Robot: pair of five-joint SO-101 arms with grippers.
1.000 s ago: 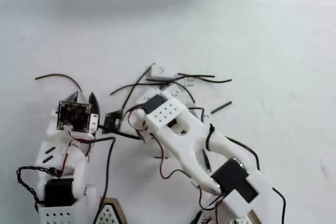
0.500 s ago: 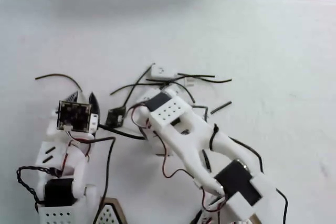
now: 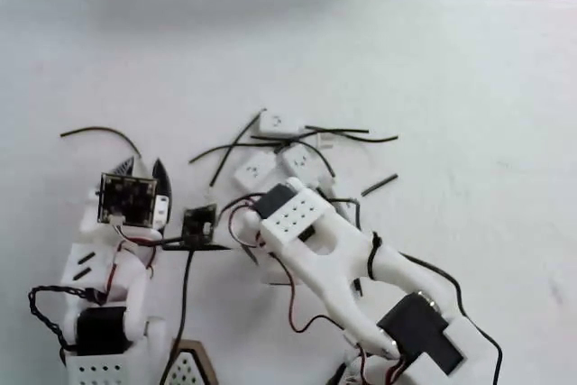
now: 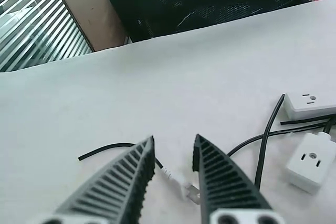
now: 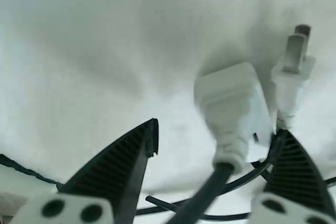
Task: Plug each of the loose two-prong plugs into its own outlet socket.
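Note:
My left gripper [image 4: 173, 148] is open just above the table, over a small white plug [image 4: 185, 189] on a black wire. In the high view this gripper [image 3: 142, 167] sits at the left. My right gripper [image 5: 216, 129] is also open. A white cabled plug body [image 5: 233, 108] lies between its fingers, with its prongs hidden. A two-prong plug [image 5: 291, 74] rests beside the far finger. My right arm [image 3: 293, 214] leans over the tangle of wires in the middle. Three white outlet sockets [image 3: 279, 122], [image 3: 255, 169], [image 3: 302, 161] lie just beyond it.
Loose black wires [image 3: 225, 146] cross the table's centre. A short black piece [image 3: 380, 185] lies to the right. Two sockets [image 4: 310, 104], [image 4: 312, 161] sit off to the side of my left gripper. The far and right parts of the white table [image 3: 451, 69] are bare.
My right arm has drawn back toward the table's front, uncovering two sockets it had hidden. My left arm has kept still.

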